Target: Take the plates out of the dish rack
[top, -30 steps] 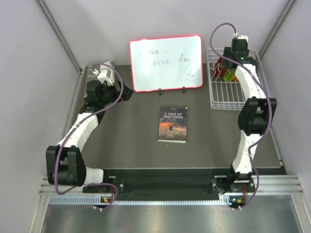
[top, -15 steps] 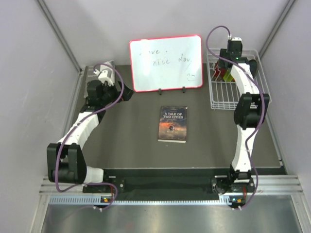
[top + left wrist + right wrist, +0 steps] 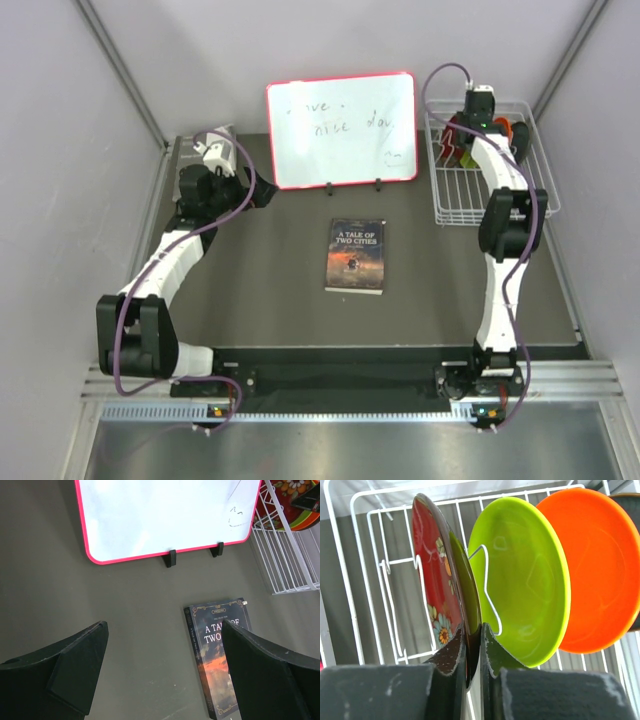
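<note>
The white wire dish rack [image 3: 437,190] stands at the back right. In the right wrist view several plates stand upright between its tines [image 3: 487,585]: a dark red patterned plate [image 3: 432,575], a lime green plate [image 3: 530,580] and an orange plate [image 3: 600,570]. My right gripper [image 3: 472,630] reaches down into the rack [image 3: 470,125] and is shut on the near rim of the dark red plate, one finger on each face. My left gripper [image 3: 162,650] hangs open over the mat at the back left [image 3: 255,190], holding nothing.
A red-framed whiteboard [image 3: 340,130] stands on two feet at the back middle. A dark paperback book [image 3: 356,255] lies flat on the mat in the centre, partly behind my left gripper's right finger [image 3: 265,675]. Grey walls close in both sides.
My right arm has reached farther down into the rack, and its fingers have closed on the dark red plate's rim. The left arm has not moved.
</note>
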Controlling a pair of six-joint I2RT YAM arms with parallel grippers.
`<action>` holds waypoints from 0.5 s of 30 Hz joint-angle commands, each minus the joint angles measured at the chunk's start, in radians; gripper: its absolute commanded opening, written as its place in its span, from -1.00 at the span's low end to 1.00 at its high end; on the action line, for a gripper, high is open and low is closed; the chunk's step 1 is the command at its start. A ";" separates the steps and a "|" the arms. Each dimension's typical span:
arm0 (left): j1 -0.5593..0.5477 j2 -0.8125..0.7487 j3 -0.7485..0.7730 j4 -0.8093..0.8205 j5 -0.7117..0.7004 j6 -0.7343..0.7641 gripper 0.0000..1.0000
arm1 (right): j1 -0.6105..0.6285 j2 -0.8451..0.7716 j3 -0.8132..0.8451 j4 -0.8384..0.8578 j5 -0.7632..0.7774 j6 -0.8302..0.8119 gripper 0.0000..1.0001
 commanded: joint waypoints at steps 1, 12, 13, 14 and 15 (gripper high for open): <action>-0.001 0.001 -0.001 0.058 0.019 0.000 0.98 | 0.020 -0.024 0.012 0.102 0.066 -0.025 -1.00; -0.001 0.006 0.009 0.006 -0.070 0.007 0.98 | 0.185 -0.190 -0.163 0.384 0.570 -0.212 -1.00; -0.001 0.003 0.007 0.009 -0.070 0.006 0.98 | 0.189 -0.198 -0.172 0.393 0.599 -0.219 -1.00; -0.001 0.003 0.004 0.014 -0.068 0.003 0.98 | 0.195 -0.202 -0.172 0.394 0.607 -0.227 -1.00; -0.001 0.004 0.006 0.015 -0.068 0.001 0.98 | 0.198 -0.211 -0.171 0.389 0.611 -0.227 -1.00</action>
